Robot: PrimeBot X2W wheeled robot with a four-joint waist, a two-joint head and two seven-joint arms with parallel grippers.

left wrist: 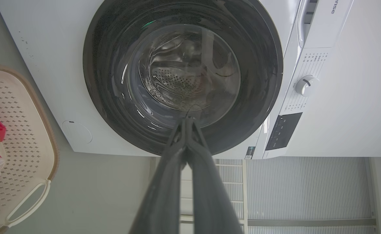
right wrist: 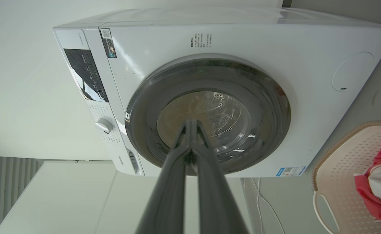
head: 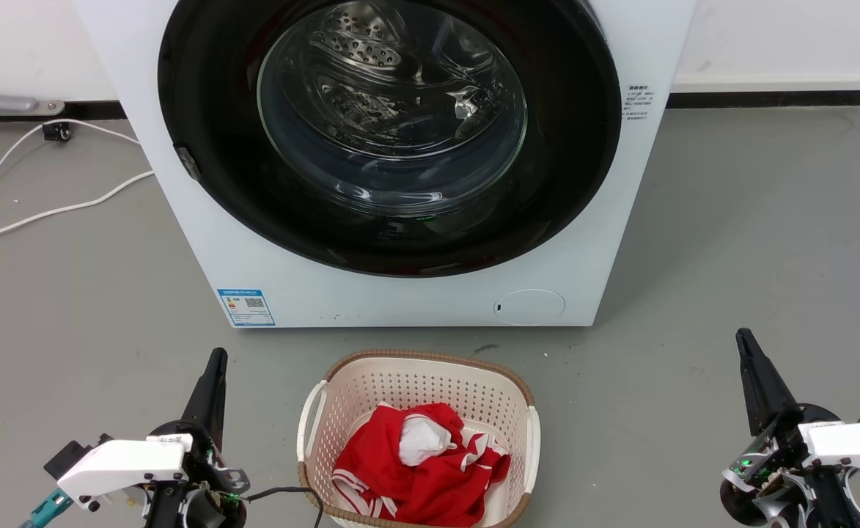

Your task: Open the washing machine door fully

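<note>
The washing machine door (head: 202, 110) is a glossy black disc with a clear glass bowl at its centre. It lies flat against the white machine front and looks closed in all three views (left wrist: 112, 81) (right wrist: 145, 107). My left gripper (head: 217, 357) rests at the lower left, well in front of the machine, fingers pressed together and holding nothing (left wrist: 187, 121). At the lower right my right gripper (head: 743, 337) is likewise shut and empty (right wrist: 191, 123). Both stand apart from the door.
A cream laundry basket (head: 312, 411) with red and white clothes (head: 415, 469) stands on the grey floor between my grippers, just before the machine. White cables (head: 34, 213) trail across the floor at left. A small round white flap (head: 529, 306) sits low on the machine.
</note>
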